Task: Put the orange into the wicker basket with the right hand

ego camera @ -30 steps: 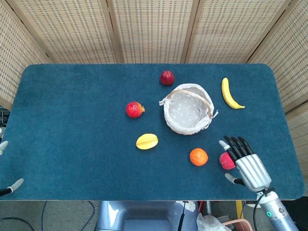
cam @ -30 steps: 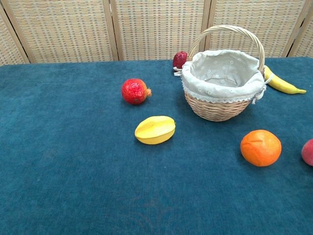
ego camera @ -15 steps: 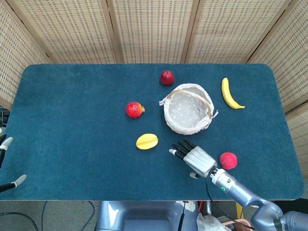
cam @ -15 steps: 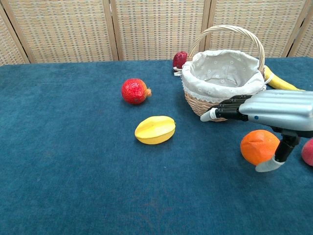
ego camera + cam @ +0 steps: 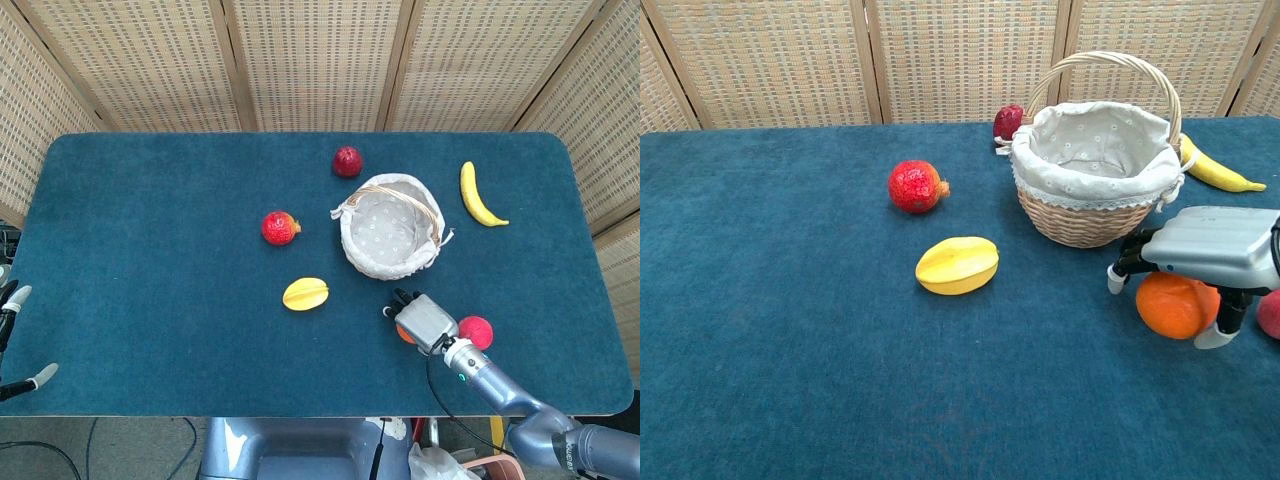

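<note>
A blue carpet-like cloth covers the bench (image 5: 150, 250), backed by woven folding screens (image 5: 310, 60). Near the wicker basket (image 5: 1095, 175), the right hand (image 5: 1205, 250) clasps the orange (image 5: 1175, 305).

We find no readable text, label, brand, number or sign anywhere in the head view or the chest view, except the brand lettering on the robot arm at the bottom right of the head view. Nothing else we can see carries any lettering.
</note>
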